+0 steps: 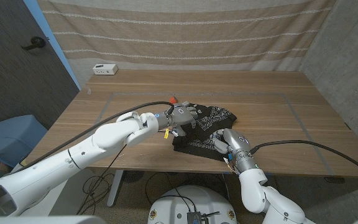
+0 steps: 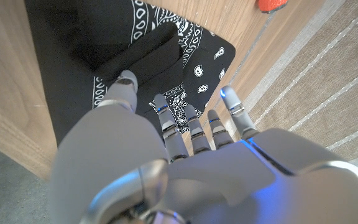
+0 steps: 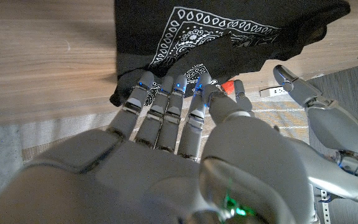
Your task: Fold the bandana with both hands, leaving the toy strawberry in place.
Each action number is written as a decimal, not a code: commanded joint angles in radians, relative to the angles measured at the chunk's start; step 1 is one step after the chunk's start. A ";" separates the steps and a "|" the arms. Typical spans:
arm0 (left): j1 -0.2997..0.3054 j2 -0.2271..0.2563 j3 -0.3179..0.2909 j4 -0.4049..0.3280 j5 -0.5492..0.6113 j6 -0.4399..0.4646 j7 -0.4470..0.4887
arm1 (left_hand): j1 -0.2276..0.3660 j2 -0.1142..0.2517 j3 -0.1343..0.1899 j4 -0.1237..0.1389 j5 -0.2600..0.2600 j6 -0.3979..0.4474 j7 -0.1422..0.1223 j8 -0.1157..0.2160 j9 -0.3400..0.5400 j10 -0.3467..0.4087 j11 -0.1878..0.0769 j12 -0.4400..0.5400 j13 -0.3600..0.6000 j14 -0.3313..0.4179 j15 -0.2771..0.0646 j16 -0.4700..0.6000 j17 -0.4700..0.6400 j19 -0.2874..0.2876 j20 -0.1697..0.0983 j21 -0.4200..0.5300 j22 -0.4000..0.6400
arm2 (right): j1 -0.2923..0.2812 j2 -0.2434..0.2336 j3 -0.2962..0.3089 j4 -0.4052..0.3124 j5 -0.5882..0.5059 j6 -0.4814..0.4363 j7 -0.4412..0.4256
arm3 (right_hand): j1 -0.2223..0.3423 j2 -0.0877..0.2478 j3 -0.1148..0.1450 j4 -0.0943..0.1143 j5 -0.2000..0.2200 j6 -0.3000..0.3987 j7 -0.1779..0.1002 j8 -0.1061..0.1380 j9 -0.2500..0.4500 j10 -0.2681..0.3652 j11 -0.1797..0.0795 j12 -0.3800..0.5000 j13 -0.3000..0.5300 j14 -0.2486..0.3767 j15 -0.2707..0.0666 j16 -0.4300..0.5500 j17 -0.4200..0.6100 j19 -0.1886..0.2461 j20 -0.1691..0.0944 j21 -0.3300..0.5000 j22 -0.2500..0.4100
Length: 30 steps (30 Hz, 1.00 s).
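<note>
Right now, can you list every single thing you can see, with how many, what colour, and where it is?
Black paisley-print cloth bandana: one, black with white pattern, rumpled near the table's middle, between the two hands.
Small red toy strawberry: one, red, on the table just behind the left hand, beside the bandana.
White rectangular box: one, white, at the table's far left corner.
Wooden table: one, brown.
Striped curtain: one, beige with pale stripes, behind the table.
Left hand: one, grey, just above the bandana's left part, fingers open.
Right hand: one, grey, at the bandana's near edge, fingertips on the cloth.
</note>
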State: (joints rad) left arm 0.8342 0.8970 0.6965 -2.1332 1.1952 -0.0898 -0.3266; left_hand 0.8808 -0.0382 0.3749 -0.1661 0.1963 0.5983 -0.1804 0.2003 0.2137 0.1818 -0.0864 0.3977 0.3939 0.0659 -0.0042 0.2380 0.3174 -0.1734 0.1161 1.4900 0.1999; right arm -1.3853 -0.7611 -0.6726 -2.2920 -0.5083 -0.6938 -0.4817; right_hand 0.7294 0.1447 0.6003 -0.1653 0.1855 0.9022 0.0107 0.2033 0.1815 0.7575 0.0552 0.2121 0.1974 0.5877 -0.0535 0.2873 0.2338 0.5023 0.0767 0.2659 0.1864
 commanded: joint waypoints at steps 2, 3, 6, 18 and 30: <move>0.015 0.006 0.009 0.082 0.072 -0.028 0.138 | 0.019 0.001 -0.011 0.007 0.005 -0.077 -0.013 -0.020 0.000 0.003 -0.008 0.007 0.003 0.011 -0.009 0.009 0.002 -0.091 -0.004 0.004 0.002 | 0.021 0.008 -0.005 0.011 0.020 -0.007 0.001 | -0.011 -0.002 0.000 0.006 -0.003 0.006 0.000 -0.003 0.003 0.006 0.003 0.003 0.002 0.009 -0.036 0.002 0.001 0.006 0.000 0.001 0.003; 0.014 0.005 0.012 0.087 0.077 -0.029 0.139 | 0.022 0.002 -0.012 0.007 0.005 -0.089 -0.015 -0.022 -0.001 0.003 -0.007 0.008 0.003 0.011 -0.009 0.009 0.002 -0.088 -0.005 0.005 0.002 | 0.022 0.009 -0.005 0.012 0.021 -0.006 0.000 | -0.011 -0.003 0.000 0.005 -0.003 0.006 0.000 -0.003 0.003 0.005 0.002 0.002 0.002 0.009 -0.036 0.001 0.001 0.006 0.000 0.001 0.003; 0.010 0.004 0.019 0.095 0.090 -0.028 0.143 | 0.032 0.001 -0.017 0.006 0.006 -0.138 -0.010 -0.030 -0.001 0.000 -0.009 0.009 0.003 0.011 -0.010 0.010 0.001 -0.087 -0.006 0.003 0.001 | 0.026 0.009 -0.007 0.014 0.024 -0.007 -0.001 | -0.012 -0.003 0.000 0.006 -0.003 0.006 0.000 -0.003 0.003 0.005 0.004 0.002 0.002 0.009 -0.035 0.001 0.001 0.007 -0.001 0.001 0.003; -0.006 -0.016 0.050 0.160 0.135 -0.020 0.266 | 0.072 0.061 -0.008 0.015 0.000 -0.068 -0.007 0.010 -0.004 0.069 -0.030 0.049 0.003 0.067 -0.035 0.036 0.006 -0.026 -0.018 0.006 -0.010 | 0.038 0.001 -0.009 0.014 0.038 -0.009 0.005 | -0.015 -0.005 0.000 0.005 -0.003 0.007 0.001 -0.004 0.003 0.007 0.005 0.001 0.003 0.010 -0.034 -0.001 0.000 0.007 -0.001 0.000 0.003; -0.022 -0.029 0.068 0.186 0.116 -0.017 0.304 | 0.078 0.143 0.007 0.031 -0.014 -0.036 0.024 0.008 -0.009 0.125 -0.041 0.081 0.002 0.123 -0.062 0.065 0.024 0.024 -0.022 0.003 -0.016 | 0.043 -0.010 -0.004 0.013 0.051 -0.003 0.005 | -0.021 -0.011 0.000 0.005 -0.004 0.008 0.000 -0.005 0.003 0.007 0.007 0.000 0.003 0.011 -0.034 -0.005 -0.002 0.007 -0.001 0.000 0.003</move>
State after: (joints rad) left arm 0.8280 0.8832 0.7435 -1.9830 1.3158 -0.1113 -0.0645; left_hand 0.9585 0.0905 0.3776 -0.1444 0.1845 0.5597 -0.1695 0.2118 0.2044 0.2900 -0.1297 0.4676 0.3941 0.1720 -0.0381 0.2961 0.3367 -0.1618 0.0942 1.4900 0.1810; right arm -1.3488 -0.7614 -0.6804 -2.2792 -0.4714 -0.7026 -0.4779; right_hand 0.7174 0.1328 0.6003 -0.1653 0.1855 0.9021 0.0106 0.1996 0.1817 0.7612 0.0590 0.2120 0.1974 0.5877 -0.0535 0.2873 0.2322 0.5023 0.0768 0.2659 0.1865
